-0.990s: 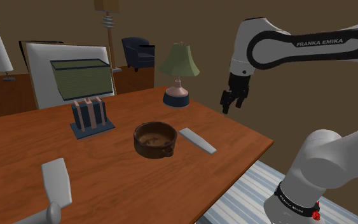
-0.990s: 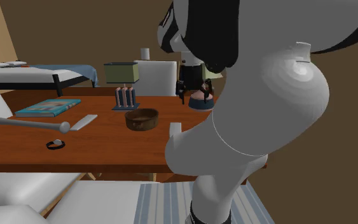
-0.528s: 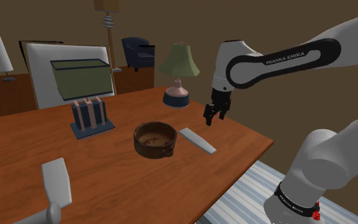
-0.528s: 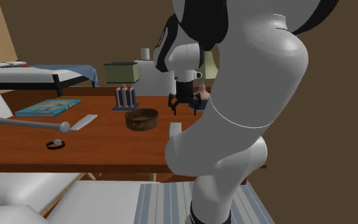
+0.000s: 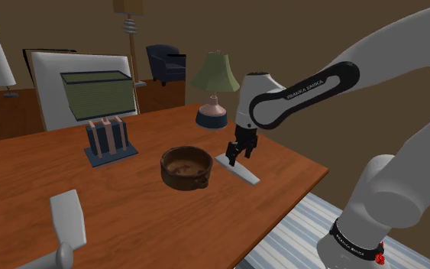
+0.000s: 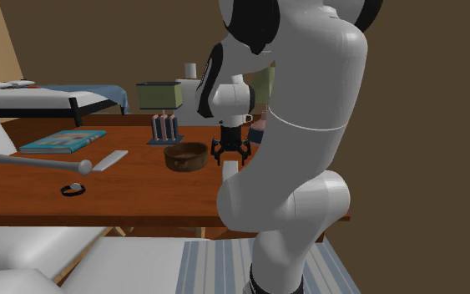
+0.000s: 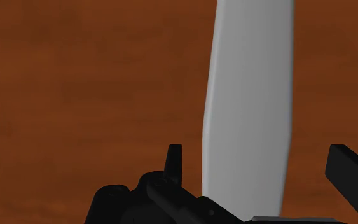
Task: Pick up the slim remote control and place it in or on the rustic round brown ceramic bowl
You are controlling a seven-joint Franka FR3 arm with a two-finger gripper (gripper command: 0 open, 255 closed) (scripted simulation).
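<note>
Gripper (image 5: 233, 155) low over grey remote (image 5: 245, 174), 2 fingers (image 7: 173, 159) spread either side, not touching. Brown bowl (image 5: 185, 166) just beside, on wood surface (image 5: 129, 206).

Wrist view: the grey remote (image 7: 250, 95) is cut by the frame edge at its far end, and its near end is covered by the gripper (image 7: 260, 167) housing; one black finger (image 7: 352, 175) is clipped by the frame. Second exterior view: the arm (image 6: 308, 167) masks the remote's near end and most of the lamp (image 6: 264, 88). A small dark ring (image 6: 73, 190) on the table (image 6: 141, 179) cannot be identified.
</note>
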